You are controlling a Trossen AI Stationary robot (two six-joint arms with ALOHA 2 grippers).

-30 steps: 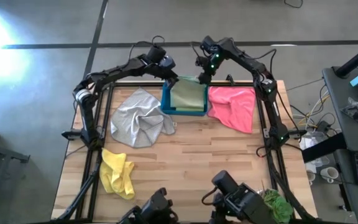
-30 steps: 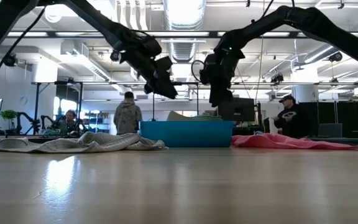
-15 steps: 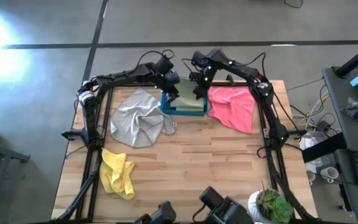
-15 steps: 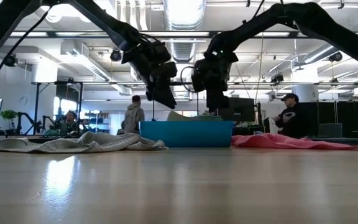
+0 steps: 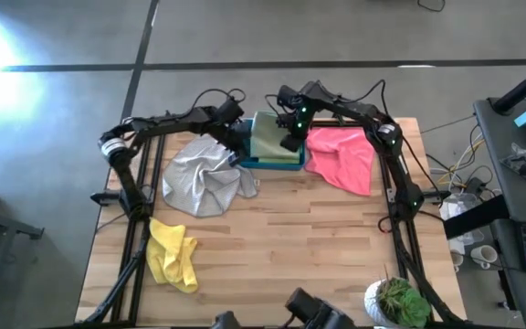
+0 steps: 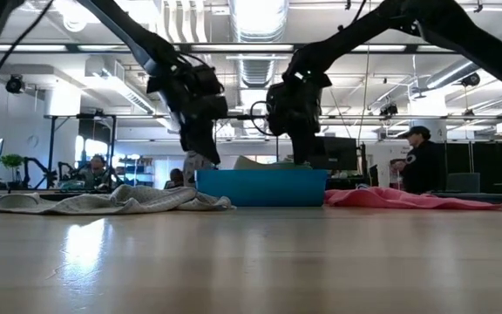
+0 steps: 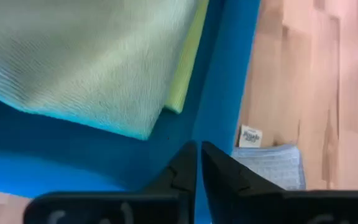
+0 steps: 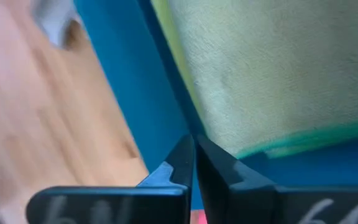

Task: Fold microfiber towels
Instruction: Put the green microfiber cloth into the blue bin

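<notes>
High view: both arms have dropped from above the bin to its walls. The left pincer now sits at the bin's left wall, the right pincer at its right wall. The sage towel lies in the bin. The grey towel lies left of the bin, the pink towel right of it, the yellow towel at the counter's near left.

Low view: both pincers, previously raised and apart, have descended to the bin rim.

Left wrist view: the fingers have come together on the bin wall edge, not on cloth. The sage towel covers a lime towel; both lie folded.

Right wrist view: the fingers have likewise closed at the opposite wall, just beside the sage towel's edge.

Assessment: no towel is held. Folding is under way; the left arm appears set to go to the grey towel.
</notes>
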